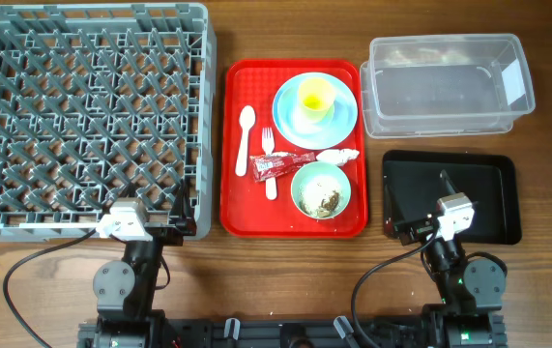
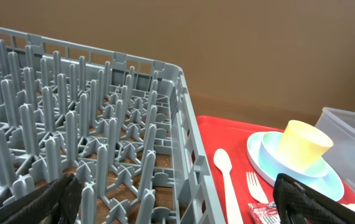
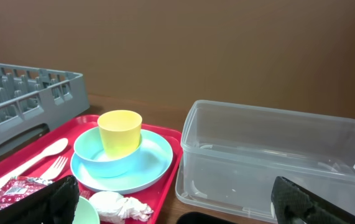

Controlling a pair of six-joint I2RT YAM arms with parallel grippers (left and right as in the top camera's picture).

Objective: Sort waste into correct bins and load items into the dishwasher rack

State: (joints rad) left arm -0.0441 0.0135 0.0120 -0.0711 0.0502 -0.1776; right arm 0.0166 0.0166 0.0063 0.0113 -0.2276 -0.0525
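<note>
Landmark we use is the red tray (image 1: pixel 235 208), mid table (image 1: pixel 546 290).

The dishwasher rack (image 1: pixel 203 116) is just left of the red tray, and we see nothing loaded on its pegs. The clear tub (image 1: pixel 445 41) is right of the red tray at its far end. The black tray (image 1: pixel 488 193) is right of the red tray at its near end.

All the items are on the red tray:
- The blue plate (image 1: pixel 343 116) is at the far right corner, with the yellow cup (image 1: pixel 315 95) upright on it.
- The mint bowl (image 1: pixel 295 188) is at the near right and holds the food scraps (image 1: pixel 326 198).
- The white spoon (image 1: pixel 246 140) lies along the left side.
- The fork (image 1: pixel 268 143) is just right of the spoon, with its handle running under the red wrapper (image 1: pixel 280 165).
- The wrapper is mid tray, touching the fork.
- The crumpled napkin (image 1: pixel 338 156) lies between plate and bowl, by the right edge.

The left gripper (image 2: pixel 174 199) is just left of the red tray's near left corner, at the rack's near right corner. Its fingers are spread wide and hold nothing.

The right gripper (image 3: pixel 174 205) is right of the red tray's near end, over the black tray's near edge. Its fingers are also spread wide and empty.

Neither gripper touches the red tray.
</note>
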